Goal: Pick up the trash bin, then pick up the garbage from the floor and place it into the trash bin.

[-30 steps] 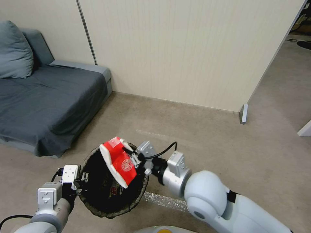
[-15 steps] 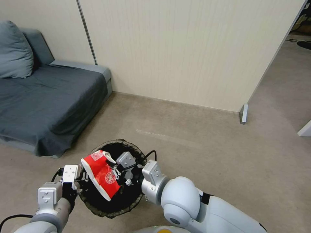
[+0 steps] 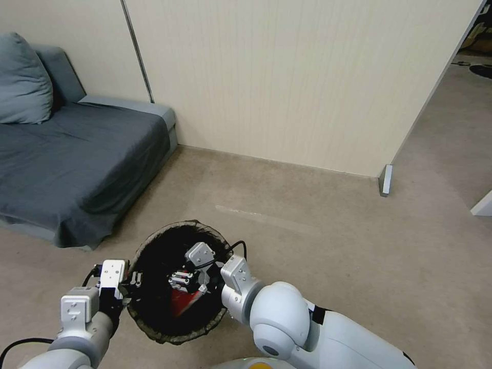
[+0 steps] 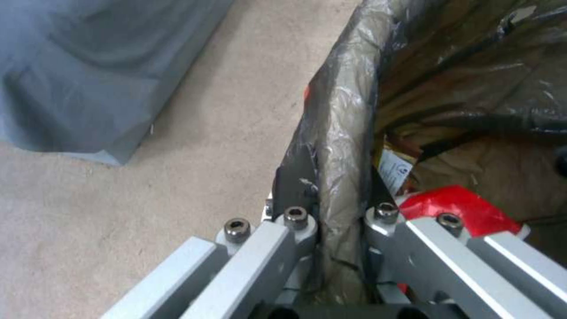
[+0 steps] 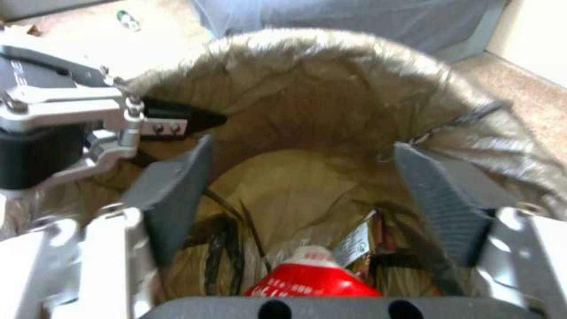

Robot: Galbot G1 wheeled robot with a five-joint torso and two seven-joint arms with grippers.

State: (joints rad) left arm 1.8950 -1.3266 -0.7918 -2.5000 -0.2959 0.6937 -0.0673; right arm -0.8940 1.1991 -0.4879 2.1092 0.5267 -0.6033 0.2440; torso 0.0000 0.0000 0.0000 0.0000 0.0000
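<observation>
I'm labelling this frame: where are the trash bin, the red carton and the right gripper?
trash bin (image 3: 154, 333): head view, near rim.
red carton (image 5: 310, 281): right wrist view, red top face.
right gripper (image 5: 301, 177): right wrist view, between its open fingers.

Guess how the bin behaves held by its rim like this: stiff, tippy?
Probably light: the left gripper holds the bin by one rim point. The liner looks thin and slick, so slip is possible. An off-centre hold may let it tilt.

Floor (image 3: 328, 246): beige carpet, pale streak mid-area. Grey sofa (image 3: 77, 169) stands on it at left, against wall. Small grey bracket (image 3: 385, 180) at partition foot. Small green-white litter piece (image 5: 126, 19) lies on carpet near sofa.
</observation>
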